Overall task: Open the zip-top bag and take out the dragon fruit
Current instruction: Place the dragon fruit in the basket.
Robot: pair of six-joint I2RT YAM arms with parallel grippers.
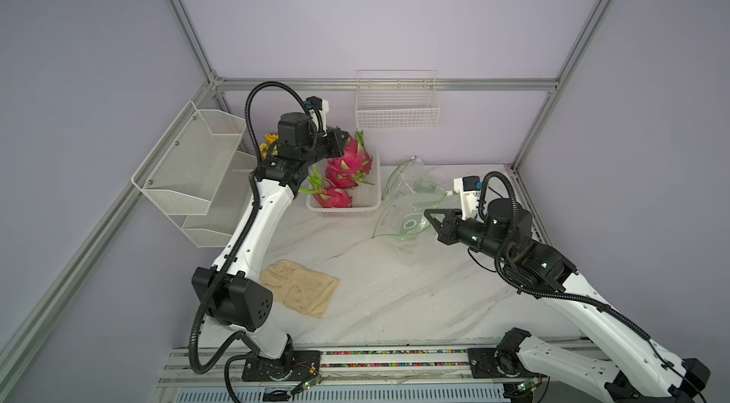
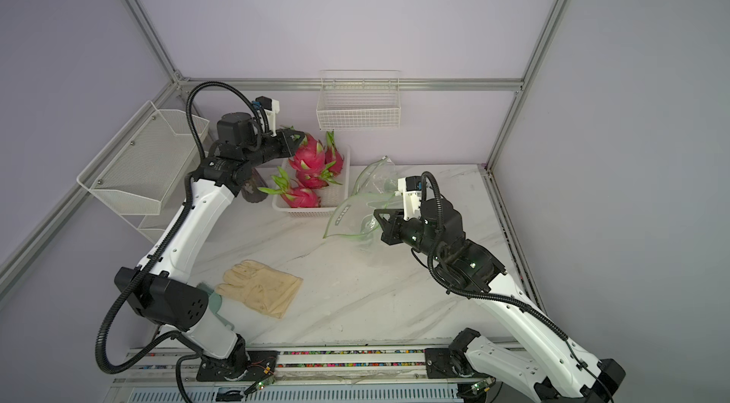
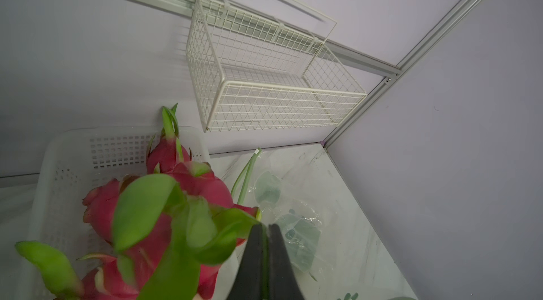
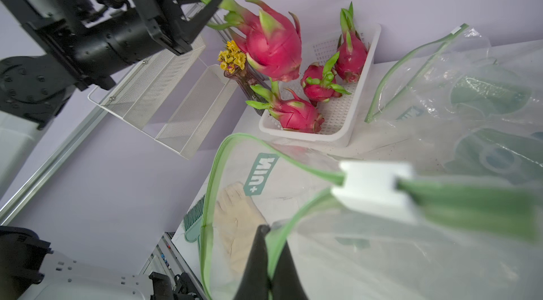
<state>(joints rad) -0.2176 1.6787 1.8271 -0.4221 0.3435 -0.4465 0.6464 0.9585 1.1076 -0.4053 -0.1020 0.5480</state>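
Fruit [image 4: 273,45]: left end effector [image 4: 213,4] pinching leaf tip above basket [image 4: 305,135]; I fear slip.
Bag [image 4: 352,248]: right end effector [image 4: 267,229] gripping rim.

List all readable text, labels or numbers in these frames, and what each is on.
"+UIN": white letters on a green patch on the lifted zip-top bag, seen sideways, so the true reading direction is unclear.
The same patch in a top view: too small to read.
Small white mark on the left arm: too small to read.
Nothing else is legible.
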